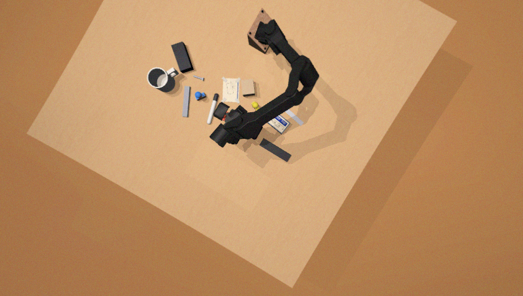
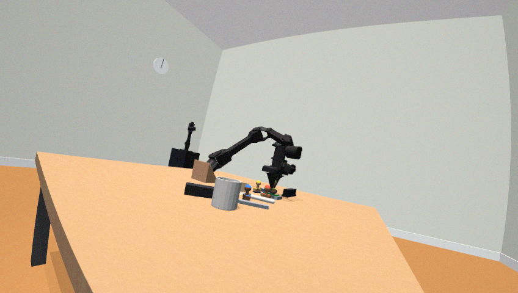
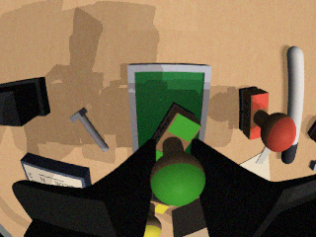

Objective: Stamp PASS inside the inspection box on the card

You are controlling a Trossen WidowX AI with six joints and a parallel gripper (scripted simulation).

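Observation:
My gripper (image 3: 173,145) (image 2: 272,185) (image 1: 232,116) is shut on the green-knobbed stamp (image 3: 177,184), held upright. In the wrist view the stamp's green base (image 3: 182,129) hangs over the near part of the green ink pad (image 3: 148,95) (image 2: 278,196). I cannot tell whether it touches the pad. The arm hides the pad in the top view. The white card (image 1: 230,89) lies flat beyond the gripper, toward the arm's base.
A red stamp (image 3: 279,132) (image 2: 267,188) and a white marker (image 3: 296,93) (image 1: 213,108) lie right beside the pad. Nearby are a yellow stamp (image 1: 255,105), a blue stamp (image 1: 199,95), a mug (image 1: 157,78), a tan block (image 1: 248,87), a blue-labelled box (image 1: 279,123) and a black bar (image 1: 275,149).

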